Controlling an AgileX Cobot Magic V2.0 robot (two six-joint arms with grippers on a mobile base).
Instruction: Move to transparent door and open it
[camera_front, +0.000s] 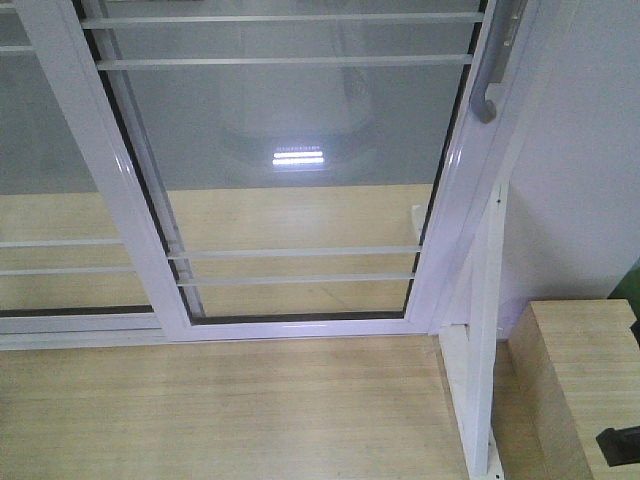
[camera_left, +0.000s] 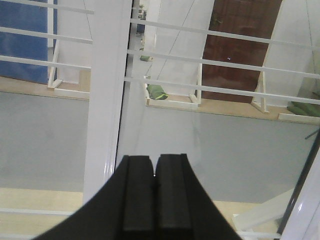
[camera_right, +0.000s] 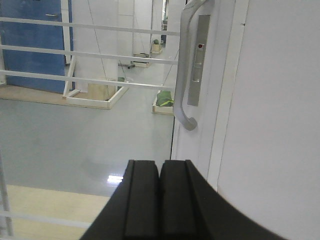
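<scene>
the transparent door (camera_front: 300, 150) fills the front view, its right stile beside the white wall (camera_front: 580, 150). its curved grey handle (camera_right: 183, 75) sits on that stile, above and beyond the right gripper (camera_right: 160, 200), whose pads press together on nothing. the left gripper (camera_left: 155, 195), pads likewise together and empty, faces a white frame upright (camera_left: 105, 100).

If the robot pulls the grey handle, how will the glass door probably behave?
The transparent door looks stiff and probably heavy: glass in a white frame. It likely slides along the bottom rail, not swings. The smooth curved handle may be slippery.
</scene>
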